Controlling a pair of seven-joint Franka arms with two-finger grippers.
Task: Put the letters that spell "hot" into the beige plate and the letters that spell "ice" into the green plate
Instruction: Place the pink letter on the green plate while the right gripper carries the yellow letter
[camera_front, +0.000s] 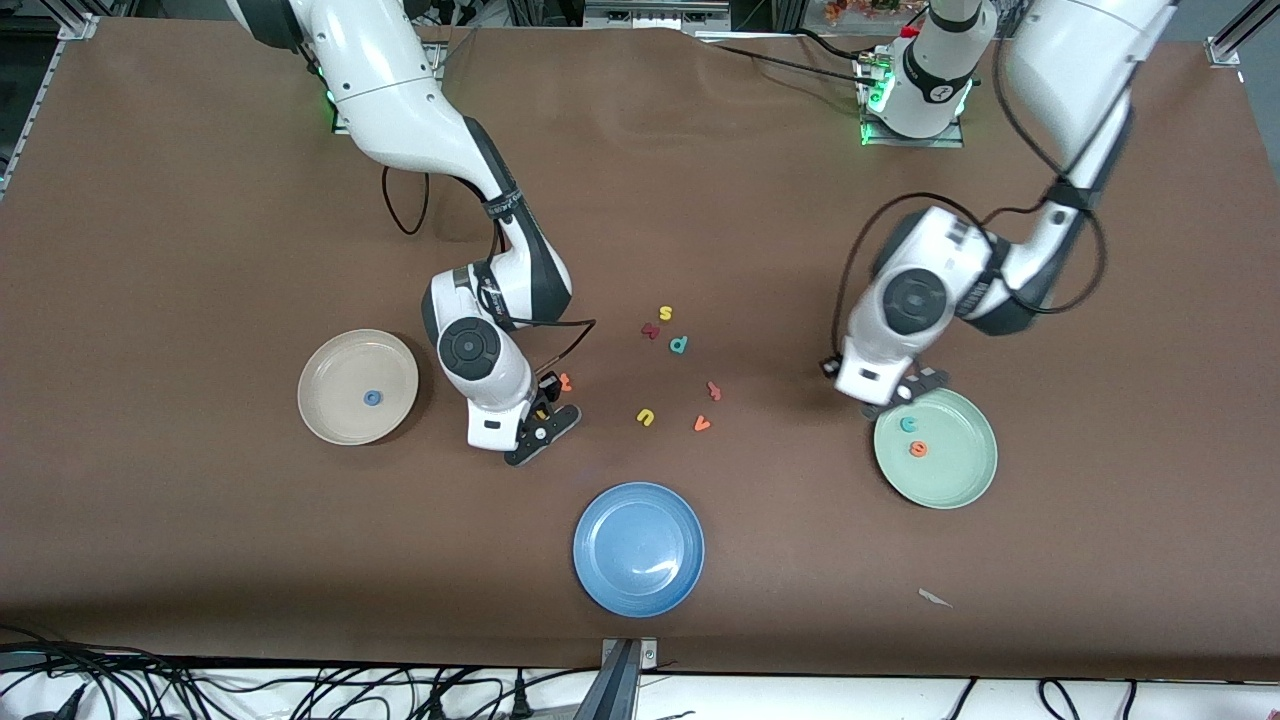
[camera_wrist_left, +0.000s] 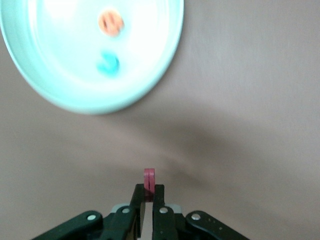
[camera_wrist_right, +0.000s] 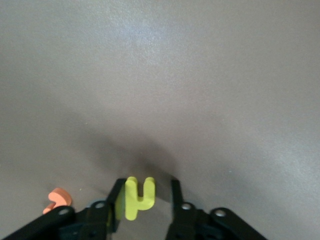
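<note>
The left gripper (camera_wrist_left: 148, 192) holds the dark red i (camera_wrist_left: 149, 178) at the rim of the green plate (camera_front: 965, 478), where the teal c (camera_front: 909, 424) and orange e (camera_front: 918, 449) lie. The right gripper (camera_wrist_right: 147, 197) stands narrow around the yellow h (camera_wrist_right: 137, 196), one finger apart from it, just beside the orange t (camera_wrist_right: 57, 199). The blue o (camera_front: 371, 398) lies in the beige plate (camera_front: 335, 420).

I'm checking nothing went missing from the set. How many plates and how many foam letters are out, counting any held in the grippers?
Plates: 3 (beige plate, green plate, blue plate)
Foam letters: 12
Total: 15
</note>
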